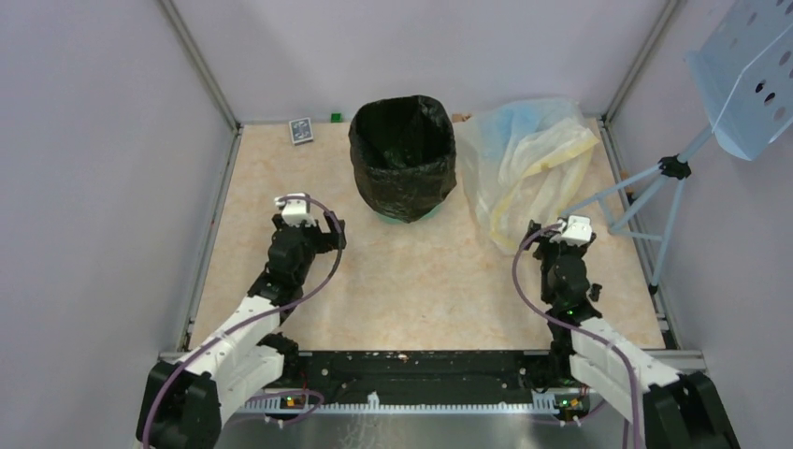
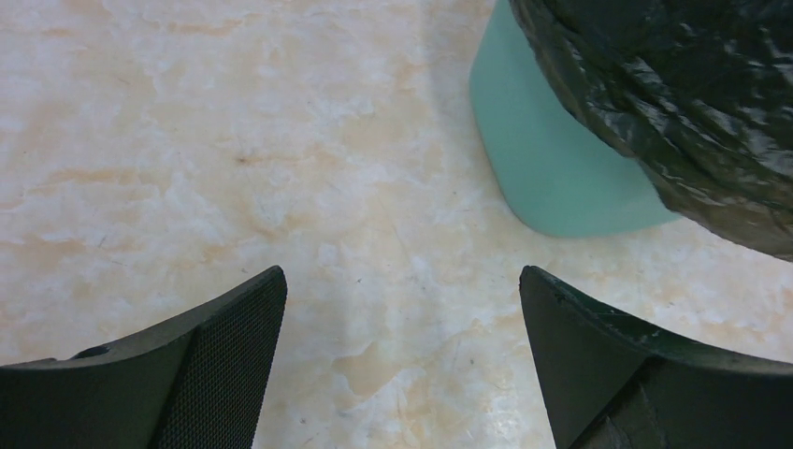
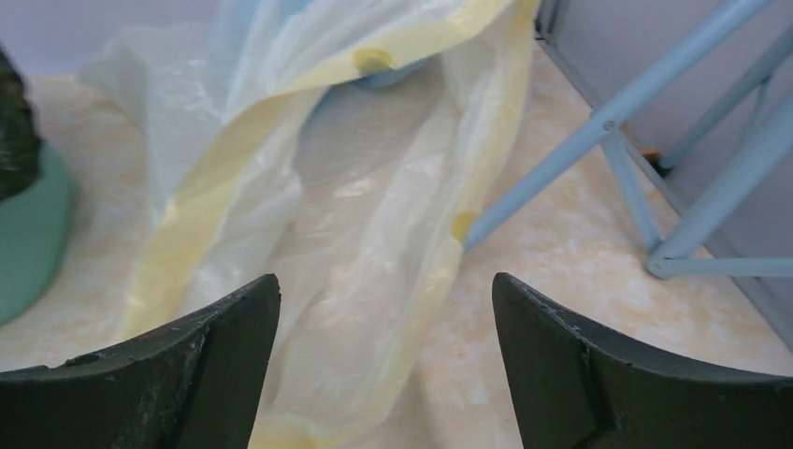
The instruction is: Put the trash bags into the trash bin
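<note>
The black trash bag (image 1: 403, 154) lines the mint-green trash bin (image 1: 404, 216) at the table's far middle; it is folded over the rim and covers most of the walls. Only the bin's base shows. In the left wrist view the bin (image 2: 552, 159) and bag (image 2: 673, 94) are at the upper right. My left gripper (image 1: 311, 208) is open and empty, left of the bin and apart from it; it shows in the left wrist view (image 2: 402, 281). My right gripper (image 1: 554, 230) is open and empty, by the pale plastic heap; it shows in the right wrist view (image 3: 385, 285).
A pale translucent yellowish-blue plastic heap (image 1: 528, 159) lies right of the bin, seen close in the right wrist view (image 3: 355, 187). A light-blue perforated panel (image 1: 756, 70) on a tripod stand (image 1: 655, 196) is at the right. A small card box (image 1: 300, 130) and a green cube (image 1: 335, 118) lie at the back.
</note>
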Controlling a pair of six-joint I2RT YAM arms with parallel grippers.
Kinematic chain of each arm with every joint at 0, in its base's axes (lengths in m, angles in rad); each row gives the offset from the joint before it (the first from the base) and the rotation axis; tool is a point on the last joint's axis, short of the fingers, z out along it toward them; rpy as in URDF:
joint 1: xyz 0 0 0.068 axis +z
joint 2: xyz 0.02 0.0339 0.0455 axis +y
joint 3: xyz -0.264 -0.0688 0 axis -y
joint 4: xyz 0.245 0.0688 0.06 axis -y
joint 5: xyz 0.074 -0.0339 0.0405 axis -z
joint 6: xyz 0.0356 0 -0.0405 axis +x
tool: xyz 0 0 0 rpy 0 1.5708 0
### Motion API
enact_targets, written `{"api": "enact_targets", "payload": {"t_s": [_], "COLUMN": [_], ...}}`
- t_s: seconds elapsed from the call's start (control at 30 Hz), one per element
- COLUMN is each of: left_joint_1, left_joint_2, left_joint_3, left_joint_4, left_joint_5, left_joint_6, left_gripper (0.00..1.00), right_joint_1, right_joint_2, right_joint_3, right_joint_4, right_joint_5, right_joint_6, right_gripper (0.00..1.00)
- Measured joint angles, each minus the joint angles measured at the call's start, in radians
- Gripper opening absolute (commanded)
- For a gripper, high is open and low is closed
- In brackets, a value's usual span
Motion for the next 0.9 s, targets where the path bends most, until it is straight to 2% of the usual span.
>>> {"api": "enact_targets", "payload": {"t_s": [0.17,0.4,0.5,0.67,0.83,0.9], "left_joint_1": [0.000,0.000,0.000,0.020,0.130,0.177], "left_joint_2": [0.105,0.210,0.240,0.303,0.457,0.488], "left_joint_3": [-0.008,-0.055,-0.064,-0.095,-0.142,-0.143], "left_joint_4": [0.118,0.284,0.327,0.449,0.594,0.616], "left_joint_5": [-0.066,-0.133,-0.154,-0.188,-0.135,-0.090], "left_joint_6": [0.043,0.117,0.166,0.238,0.261,0.271], "left_gripper": [0.99,0.99,0.99,0.99,0.99,0.93], "right_joint_1": [-0.094,-0.142,-0.151,-0.209,-0.220,-0.220], "right_joint_2": [0.285,0.691,0.839,0.815,0.802,0.802], "right_joint_3": [-0.026,-0.065,-0.060,0.029,0.059,0.059], "right_joint_4": [0.271,0.684,0.756,0.692,0.686,0.680], "right_joint_5": [0.028,0.021,-0.002,-0.033,-0.048,-0.051], "right_joint_6": [-0.051,-0.111,-0.134,-0.111,-0.092,-0.091], "right_gripper": [0.83,0.84,0.84,0.85,0.87,0.87]}}
